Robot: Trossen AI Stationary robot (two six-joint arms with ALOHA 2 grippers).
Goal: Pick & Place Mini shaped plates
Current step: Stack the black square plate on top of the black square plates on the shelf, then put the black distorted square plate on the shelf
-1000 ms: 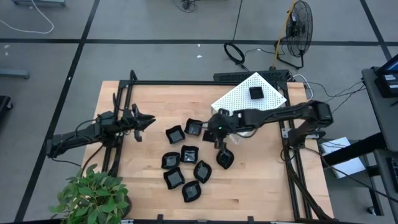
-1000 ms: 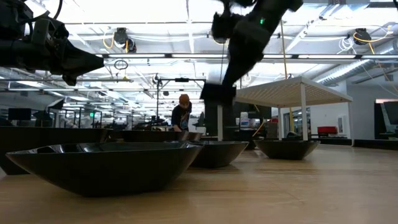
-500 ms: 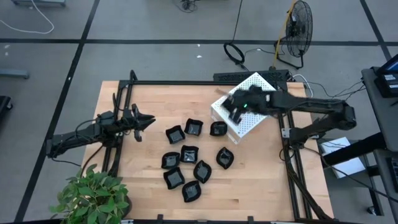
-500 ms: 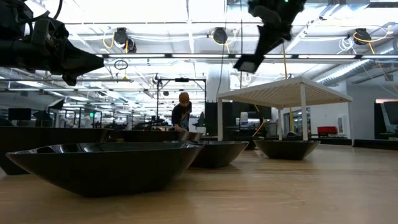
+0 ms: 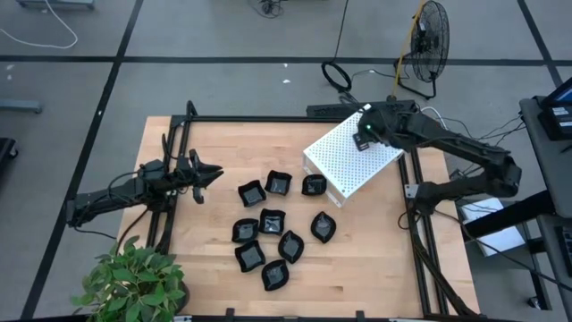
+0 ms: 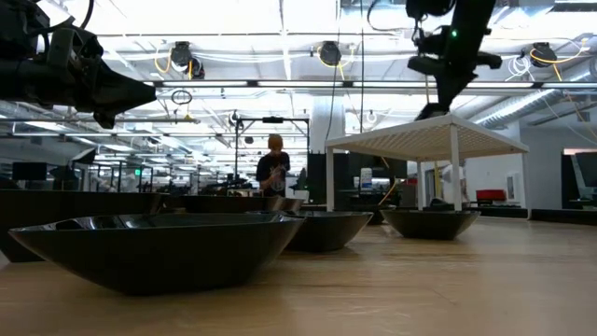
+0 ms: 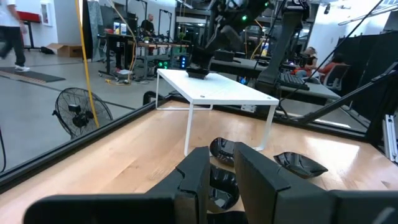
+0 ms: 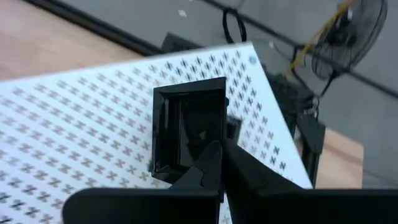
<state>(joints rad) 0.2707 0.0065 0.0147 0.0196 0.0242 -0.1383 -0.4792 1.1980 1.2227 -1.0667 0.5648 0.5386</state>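
Observation:
Several small glossy black mini shaped plates (image 5: 272,220) lie on their bases in a cluster mid-table; in the low view the nearest one (image 6: 159,247) fills the foreground. My right gripper (image 5: 363,138) (image 8: 219,148) is over the far corner of the white perforated box (image 5: 344,168), shut on a square black plate (image 8: 186,118). My left gripper (image 5: 216,172) (image 7: 227,154) waits level at the table's left side, with a narrow gap between its fingers and nothing in it. My right gripper pinches the square plate's rim (image 8: 183,163) on the side nearest the wrist, between its two shut fingers. The fingers slant down from above. The plate sits hollow side up at the box's top (image 6: 431,114); whether it rests on the box I cannot tell.
The box (image 7: 217,92) stands on thin legs at the far right. A potted plant (image 5: 134,286) crowds the near left corner. Black frame rails (image 5: 420,233) run along both sides. A fan (image 5: 429,40) and cables lie on the floor beyond. A person (image 6: 272,173) stands in the room behind.
My right gripper has risen from above the plate cluster and swung toward the table's far right edge, rolling its wrist. It carries the square plate and now stands over the box's far corner. The plates on the table have stayed put.

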